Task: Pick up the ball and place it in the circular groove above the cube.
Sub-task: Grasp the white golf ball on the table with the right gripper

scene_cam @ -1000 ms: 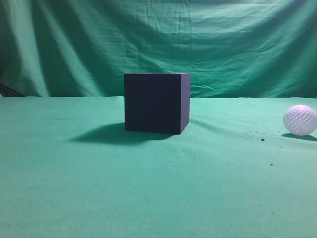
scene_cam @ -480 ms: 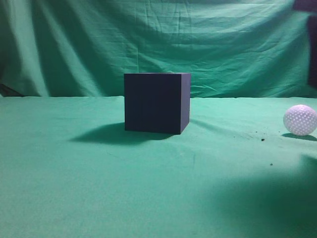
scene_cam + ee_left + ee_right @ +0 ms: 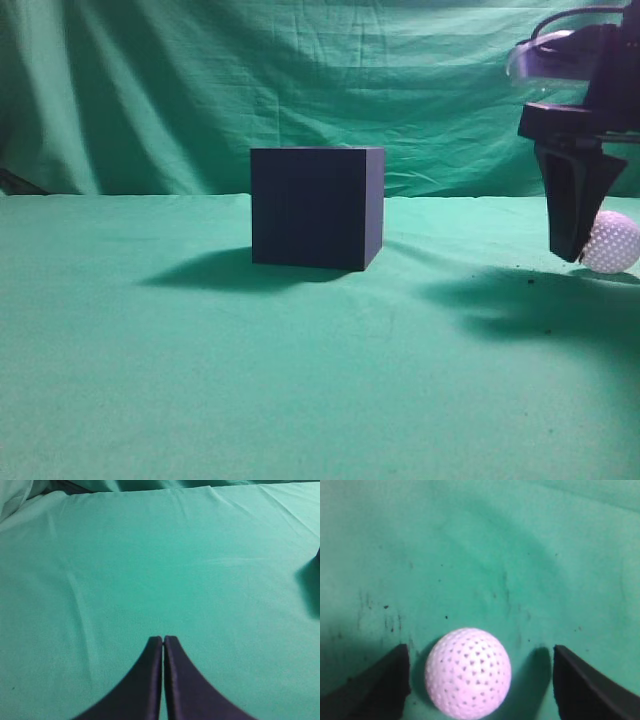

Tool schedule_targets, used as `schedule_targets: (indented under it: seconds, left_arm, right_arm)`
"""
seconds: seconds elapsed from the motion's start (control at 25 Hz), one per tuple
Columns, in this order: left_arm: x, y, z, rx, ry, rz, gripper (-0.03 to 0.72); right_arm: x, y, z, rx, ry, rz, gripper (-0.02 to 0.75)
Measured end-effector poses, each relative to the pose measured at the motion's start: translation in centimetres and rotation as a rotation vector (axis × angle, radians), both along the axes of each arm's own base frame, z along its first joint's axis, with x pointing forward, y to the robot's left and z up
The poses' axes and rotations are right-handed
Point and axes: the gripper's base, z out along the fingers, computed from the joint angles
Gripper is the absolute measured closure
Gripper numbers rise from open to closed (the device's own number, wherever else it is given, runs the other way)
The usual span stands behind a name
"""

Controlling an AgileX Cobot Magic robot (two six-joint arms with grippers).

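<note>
The dark navy cube (image 3: 316, 207) stands on the green cloth at the middle of the exterior view. The white dimpled ball (image 3: 612, 243) lies on the cloth at the far right. My right gripper (image 3: 572, 250) hangs over it, its dark finger covering the ball's left edge. In the right wrist view the ball (image 3: 468, 672) lies between the two spread fingers of the right gripper (image 3: 480, 652), closer to the left finger, touching neither. My left gripper (image 3: 163, 639) is shut and empty over bare cloth; it is out of the exterior view.
A green cloth (image 3: 200, 380) covers the table and hangs as a backdrop behind it. Small dark specks (image 3: 529, 282) lie on the cloth near the ball. A dark shape (image 3: 317, 575) shows at the right edge of the left wrist view.
My right arm has come down into the exterior view from the top right and now hangs over the ball. Its shadow now lies on the cloth under the arm. Cube and ball have not moved.
</note>
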Motion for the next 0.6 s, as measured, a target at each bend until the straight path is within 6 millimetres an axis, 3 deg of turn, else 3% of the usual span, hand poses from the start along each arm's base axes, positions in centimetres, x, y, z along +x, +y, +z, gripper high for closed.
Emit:
schedule_targets:
  seconds: [0.2,0.36,0.52,0.6]
  left_arm:
    - [0.0,0.0,0.0,0.0,0.0,0.0,0.688]
    - [0.0,0.0,0.0,0.0,0.0,0.0,0.688]
    - [0.0,0.0,0.0,0.0,0.0,0.0,0.688]
    - [0.0,0.0,0.0,0.0,0.0,0.0,0.688]
  right_arm:
    - [0.3,0.1,-0.7,-0.007,0.018,0.001,0.223]
    - [0.4,0.1,-0.6,-0.005,0.015,-0.002,0.43]
    - [1.3,0.5,0.8,0.001,0.001,0.005,0.423]
    - [1.7,1.0,2.7,0.014,-0.037,0.016,0.423]
